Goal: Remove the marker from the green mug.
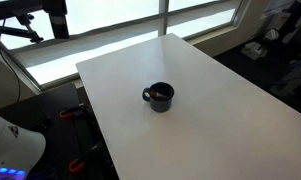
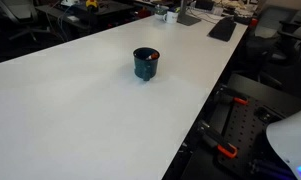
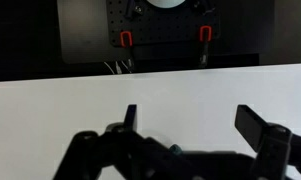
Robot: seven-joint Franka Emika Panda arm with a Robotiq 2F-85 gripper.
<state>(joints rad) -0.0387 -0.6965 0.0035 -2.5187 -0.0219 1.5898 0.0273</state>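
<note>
The green mug (image 1: 160,98) is sitting near the middle of the white table (image 1: 220,110), well apart from every edge, the marker (image 2: 145,57) lying inside it. In the wrist view the gripper (image 3: 190,125) is hanging with jaws spread wide, bare tabletop ahead.

In an exterior view the camera sits high, looking steeply down over the white rectangular table (image 1: 220,110) toward bright windows (image 1: 110,25); in an exterior view set lower and closer, it faces along that table (image 2: 70,110) toward cluttered desks (image 2: 190,15). Both share the tabletop and the small dark green mug (image 1: 160,97) on it. The wrist view hangs high, facing steeply down on the table and a dark pegboard panel (image 3: 165,30), with the black two-fingered gripper (image 3: 190,113) at its bottom edge
</note>
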